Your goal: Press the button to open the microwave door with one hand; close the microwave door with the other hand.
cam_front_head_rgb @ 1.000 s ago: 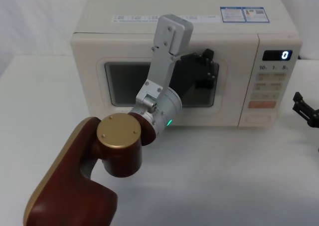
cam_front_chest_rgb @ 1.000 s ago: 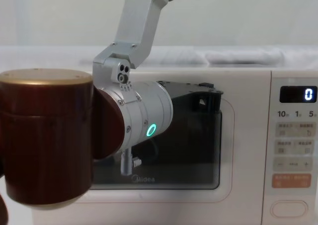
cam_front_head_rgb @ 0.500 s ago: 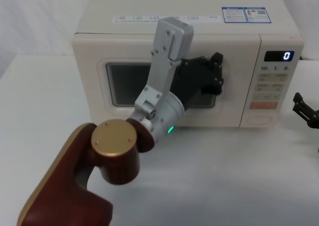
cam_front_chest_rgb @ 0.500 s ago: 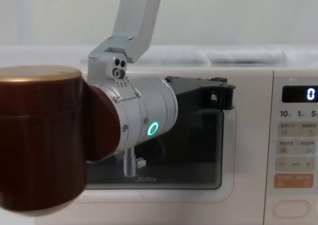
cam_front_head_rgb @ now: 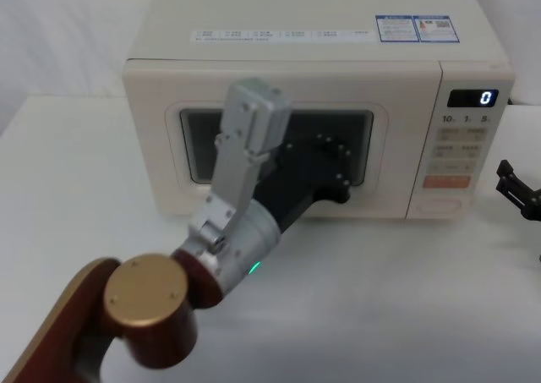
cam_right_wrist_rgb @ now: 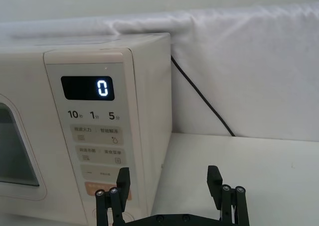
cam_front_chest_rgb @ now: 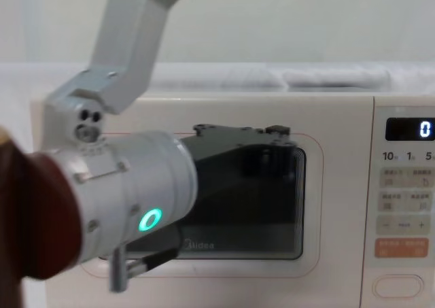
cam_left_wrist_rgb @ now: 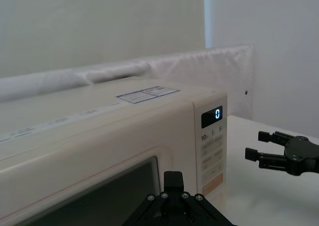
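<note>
1. The bench (cam_front_head_rgb: 76,188), white and broad, carried the microwave (cam_front_head_rgb: 321,36) toward its back edge, with white cloth draped behind it.
2. The microwave door (cam_front_head_rgb: 152,159) stood shut, flush with the cream-white front; its dark window, thin pink outline and grey "Midea" logo (cam_front_chest_rgb: 200,245) showed in the chest view.
3. The left arm (cam_front_head_rgb: 241,159) reached in from the front left corner of the bench, its maroon and gold joint nearest the camera, a silver wrist with a green ring light beyond it.
4. The left gripper (cam_front_head_rgb: 328,159) hung just before the door window, toward its right half (whether it touched the glass I cannot tell, nor whether its fingers were spread or pressed together).
5. The control panel (cam_front_head_rgb: 463,142) filled the right end of the microwave front, its display (cam_right_wrist_rgb: 87,88) reading 0.
6. The right gripper (cam_right_wrist_rgb: 169,193) rested low near the right edge of the bench, beside the panel and apart from it, its two black fingers (cam_right_wrist_rgb: 214,178) spread wide with nothing between them.
7. The orange key (cam_front_chest_rgb: 403,247) sat near the foot of the panel.
8. The button (cam_front_chest_rgb: 397,287), a wide oval with a thin rim, lay at the panel's bottom, under the orange key and untouched.
</note>
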Robot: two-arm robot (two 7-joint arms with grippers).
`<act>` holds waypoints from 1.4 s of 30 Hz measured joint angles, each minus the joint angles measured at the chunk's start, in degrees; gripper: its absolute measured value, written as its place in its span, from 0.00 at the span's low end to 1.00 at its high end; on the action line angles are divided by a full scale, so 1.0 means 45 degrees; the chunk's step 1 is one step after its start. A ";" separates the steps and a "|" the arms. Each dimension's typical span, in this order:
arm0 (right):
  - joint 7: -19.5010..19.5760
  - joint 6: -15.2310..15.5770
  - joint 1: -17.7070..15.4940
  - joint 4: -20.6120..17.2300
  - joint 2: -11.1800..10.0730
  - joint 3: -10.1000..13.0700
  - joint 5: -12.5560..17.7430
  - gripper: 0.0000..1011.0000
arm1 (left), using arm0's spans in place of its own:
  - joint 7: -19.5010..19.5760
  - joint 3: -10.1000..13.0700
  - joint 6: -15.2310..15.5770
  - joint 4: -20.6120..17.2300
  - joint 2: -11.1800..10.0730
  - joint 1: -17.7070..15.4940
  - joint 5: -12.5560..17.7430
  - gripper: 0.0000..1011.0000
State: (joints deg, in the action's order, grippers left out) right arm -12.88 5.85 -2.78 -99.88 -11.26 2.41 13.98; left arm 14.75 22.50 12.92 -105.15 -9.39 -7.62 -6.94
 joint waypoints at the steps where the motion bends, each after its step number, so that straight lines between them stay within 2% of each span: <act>1: 0.0000 0.0000 0.0000 0.0000 0.0000 0.0000 0.0000 0.99 | -0.0017 -0.0073 -0.0080 -0.0140 -0.0113 0.0182 -0.0036 0.00; 8: -0.0001 0.0000 0.0000 0.0000 0.0000 0.0000 0.0000 0.99 | -0.0091 -0.0450 -0.0550 -0.0621 -0.0690 0.0999 -0.0099 0.00; 11: 0.0000 0.0000 -0.0001 0.0000 0.0000 0.0001 0.0000 0.99 | -0.0178 -0.0769 -0.0975 -0.0725 -0.0976 0.1506 -0.0133 0.00; 14: 0.0000 0.0000 -0.0001 0.0000 -0.0001 0.0001 0.0000 0.99 | -0.0318 -0.1090 -0.1302 -0.0729 -0.1064 0.1915 -0.0253 0.00; 21: 0.0000 0.0000 0.0000 0.0000 0.0000 0.0000 0.0000 0.99 | -0.0809 -0.1908 -0.2046 -0.0586 -0.1076 0.2784 -0.0477 0.00; 26: 0.0000 0.0000 0.0000 0.0000 0.0000 0.0001 0.0000 0.99 | -0.1420 -0.2902 -0.2831 -0.0305 -0.0917 0.3493 -0.0519 0.00; 27: 0.0000 0.0000 0.0000 0.0000 0.0000 0.0001 0.0000 0.99 | -0.1420 -0.2902 -0.2831 -0.0305 -0.0917 0.3493 -0.0519 0.00; 30: 0.0000 0.0000 0.0000 0.0000 0.0000 0.0000 0.0000 0.99 | -0.1725 -0.3517 -0.3076 -0.0176 -0.0770 0.3773 -0.0519 0.00; 37: -0.0001 0.0000 -0.0001 0.0000 0.0000 0.0000 0.0000 0.99 | -0.2002 -0.4435 -0.3281 0.0111 -0.0581 0.4037 -0.0533 0.00; 42: 0.0000 -0.0001 0.0000 0.0000 0.0000 0.0001 0.0000 0.99 | -0.2000 -0.4859 -0.3322 0.0320 -0.0497 0.4137 -0.0582 0.00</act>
State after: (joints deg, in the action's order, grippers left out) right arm -12.89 5.85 -2.78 -99.88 -11.27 2.41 13.98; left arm 5.75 0.64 -2.03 -103.71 -11.63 11.00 -9.56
